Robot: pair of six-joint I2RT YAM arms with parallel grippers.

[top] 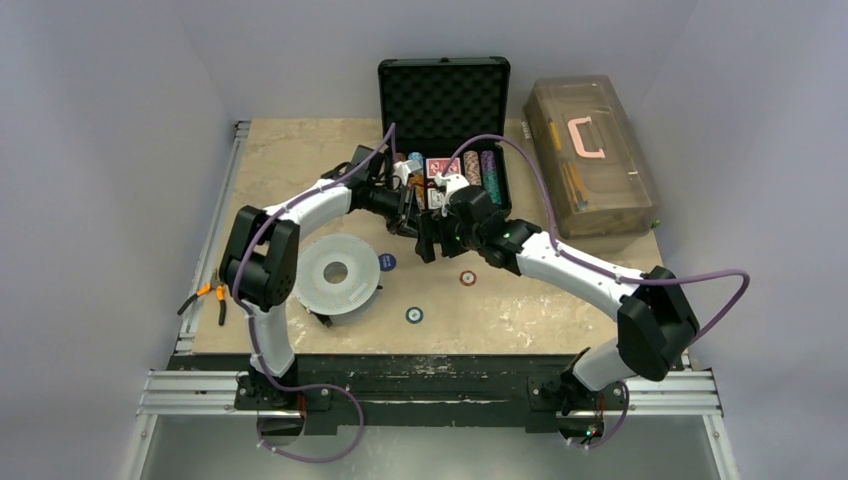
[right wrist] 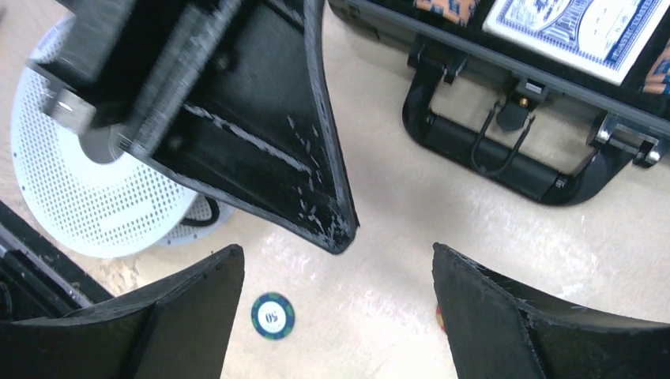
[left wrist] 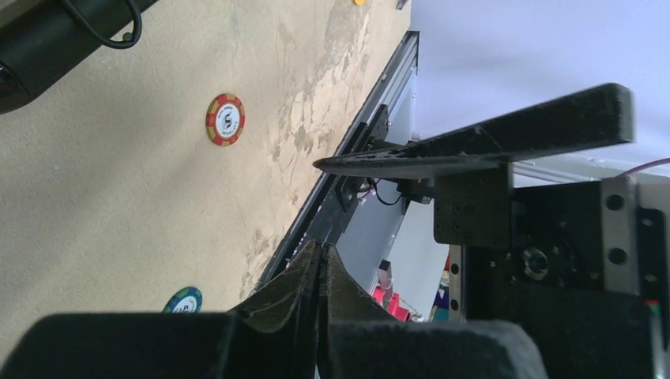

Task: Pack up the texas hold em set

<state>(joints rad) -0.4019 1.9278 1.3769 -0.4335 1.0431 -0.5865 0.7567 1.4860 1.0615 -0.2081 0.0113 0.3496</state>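
Observation:
The black briefcase [top: 443,95] stands open at the back, its foam lid up, with chip rows and card decks [top: 440,168] inside. Its handle [right wrist: 506,166] and a blue-backed deck [right wrist: 577,28] show in the right wrist view. Three loose chips lie on the table: dark blue [top: 387,261], red [top: 467,278] and blue-green [top: 414,315]. My left gripper [top: 405,218] is shut and empty in front of the case; it also shows in its own wrist view [left wrist: 320,249]. My right gripper [top: 428,246] is open and empty just beside it, well behind the blue-green chip [right wrist: 272,316].
A grey-white perforated disc [top: 337,273] lies left of the grippers. A translucent brown toolbox [top: 590,150] stands right of the case. Pliers [top: 210,295] lie at the table's left edge. The left gripper's tips [right wrist: 340,233] point into the gap of my right gripper [right wrist: 336,264].

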